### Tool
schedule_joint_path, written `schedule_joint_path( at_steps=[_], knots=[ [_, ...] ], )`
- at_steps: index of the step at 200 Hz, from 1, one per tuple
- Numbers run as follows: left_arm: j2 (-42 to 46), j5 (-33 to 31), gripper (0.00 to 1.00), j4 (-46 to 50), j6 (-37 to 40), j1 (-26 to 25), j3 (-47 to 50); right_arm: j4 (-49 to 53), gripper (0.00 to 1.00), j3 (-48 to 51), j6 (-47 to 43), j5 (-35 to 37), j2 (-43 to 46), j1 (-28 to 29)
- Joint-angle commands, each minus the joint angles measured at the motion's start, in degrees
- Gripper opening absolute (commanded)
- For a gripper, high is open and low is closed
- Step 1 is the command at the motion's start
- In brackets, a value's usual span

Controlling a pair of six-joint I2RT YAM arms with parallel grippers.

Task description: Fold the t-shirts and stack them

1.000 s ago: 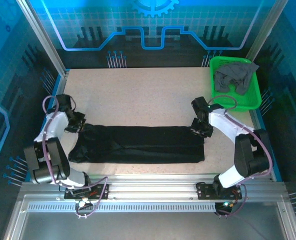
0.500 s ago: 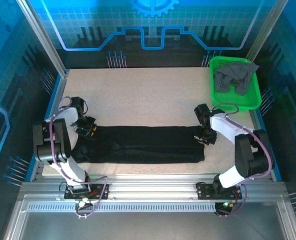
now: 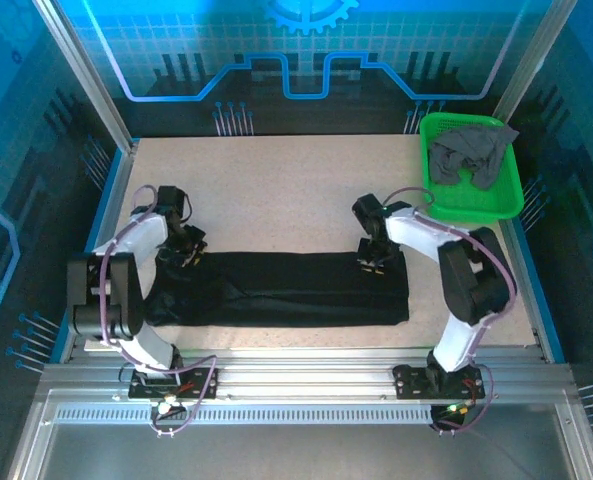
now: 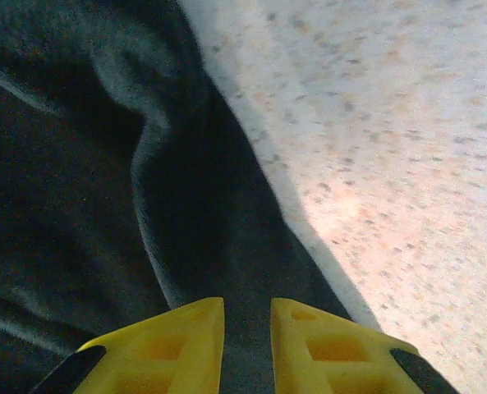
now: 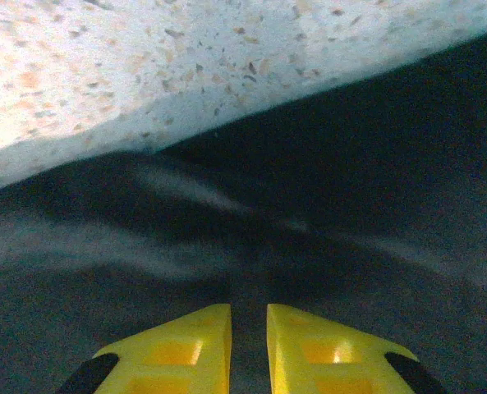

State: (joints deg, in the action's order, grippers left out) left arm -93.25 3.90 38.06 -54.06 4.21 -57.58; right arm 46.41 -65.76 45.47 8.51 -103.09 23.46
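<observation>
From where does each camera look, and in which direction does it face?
Top external: above and behind the bases, facing down at the table, black shirt, left gripper and right gripper.
Left wrist: on the left arm, low, facing along its yellow fingers onto the shirt's edge.
Right wrist: on the right arm, facing past its yellow fingers over the shirt toward the table.
Shared: both wrist views show black cloth beside bare speckled table.
</observation>
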Motion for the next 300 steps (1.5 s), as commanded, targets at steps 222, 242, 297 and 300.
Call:
schedule_joint_path(
  at_steps=[222, 242, 297, 300],
  knots=[
    [-12.3, 7.6, 0.51, -5.4, 32.6, -5.4, -14.8, 1.4, 0.44, -27.6, -14.5, -23.2, 0.2, -2.4],
    [-12.6, 6.4, 0.49, -4.8, 32.1, -6.8, -13.9, 0.4, 0.44, -25.2, -12.9, -23.5, 2.6, -1.4],
    [-8.6, 3.5, 0.13, -2.2, 28.9, -9.2, -11.0, -0.2, 0.44, -21.6, -11.8, -22.8, 5.0, -0.6],
    [-8.3, 3.2, 0.10, -1.8, 28.5, -9.2, -11.1, -0.2, 0.43, -21.4, -11.8, -22.8, 5.1, -0.7]
  ],
)
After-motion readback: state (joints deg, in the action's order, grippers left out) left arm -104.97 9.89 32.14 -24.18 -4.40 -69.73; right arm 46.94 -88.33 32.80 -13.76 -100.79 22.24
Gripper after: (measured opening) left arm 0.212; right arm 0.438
